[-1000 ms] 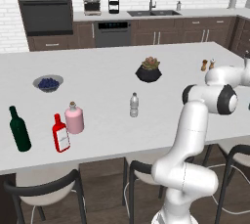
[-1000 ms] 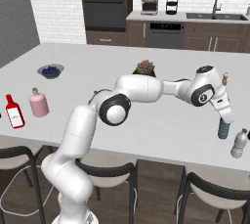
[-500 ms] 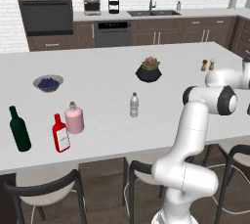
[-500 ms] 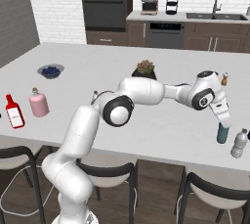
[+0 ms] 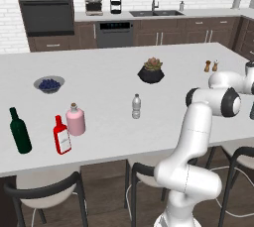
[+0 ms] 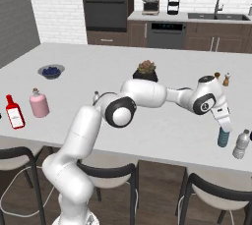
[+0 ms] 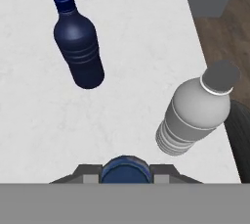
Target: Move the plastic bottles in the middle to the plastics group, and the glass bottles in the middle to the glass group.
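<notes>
My gripper [image 6: 224, 122] is shut on the cap of the blue-tinted plastic bottle [image 6: 224, 137], which hangs upright just over the counter near its front right edge. In the hand view that blue cap [image 7: 125, 169] sits between my fingertips. The clear plastic bottle with a white cap [image 5: 136, 106] stands in the middle of the counter. At the left, the flat red glass bottle [image 5: 61, 135] stands beside the squat pink bottle [image 5: 75, 120] and the dark green wine bottle [image 5: 20, 131].
Below my hand stand a dark blue bottle [image 7: 78, 47] and a clear grey-capped bottle [image 7: 195, 115], close to the counter's edge. A blueberry bowl [image 5: 48, 83], a potted succulent [image 5: 152, 70] and two shakers [image 5: 211, 66] sit farther back. Stools line the front.
My gripper has carried the blue-tinted bottle down and a little to the left, closer to the counter.
</notes>
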Motion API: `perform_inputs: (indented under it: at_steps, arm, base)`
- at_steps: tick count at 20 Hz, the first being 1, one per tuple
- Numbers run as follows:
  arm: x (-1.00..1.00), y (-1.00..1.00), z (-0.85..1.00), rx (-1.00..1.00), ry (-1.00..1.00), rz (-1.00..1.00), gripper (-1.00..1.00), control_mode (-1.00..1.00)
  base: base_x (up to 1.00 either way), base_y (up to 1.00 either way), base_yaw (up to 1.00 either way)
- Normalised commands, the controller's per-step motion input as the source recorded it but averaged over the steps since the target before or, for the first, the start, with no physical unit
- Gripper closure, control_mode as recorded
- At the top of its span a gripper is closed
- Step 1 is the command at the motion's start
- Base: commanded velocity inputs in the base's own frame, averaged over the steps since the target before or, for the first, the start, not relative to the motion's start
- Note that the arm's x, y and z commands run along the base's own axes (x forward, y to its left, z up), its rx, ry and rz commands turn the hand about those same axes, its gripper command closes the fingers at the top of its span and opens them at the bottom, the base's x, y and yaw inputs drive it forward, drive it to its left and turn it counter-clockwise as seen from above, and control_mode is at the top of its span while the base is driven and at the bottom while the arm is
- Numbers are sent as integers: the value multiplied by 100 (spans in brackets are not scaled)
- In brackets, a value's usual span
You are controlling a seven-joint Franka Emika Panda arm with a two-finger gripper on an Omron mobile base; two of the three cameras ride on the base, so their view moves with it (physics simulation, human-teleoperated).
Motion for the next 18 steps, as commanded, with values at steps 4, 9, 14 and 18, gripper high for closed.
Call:
perform_inputs:
  at_steps: [4, 9, 14, 18]
  arm:
    - [0, 0, -11, 0, 0, 0, 100, -100]
    - [0, 0, 0, 0, 0, 0, -100, -100]
    - [5, 0, 0, 0, 0, 0, -100, -100]
    - [1, 0, 0, 0, 0, 0, -100, -100]
  base:
    - [0, 0, 0]
    - [0, 0, 0]
    - [0, 0, 0]
    - [0, 0, 0]
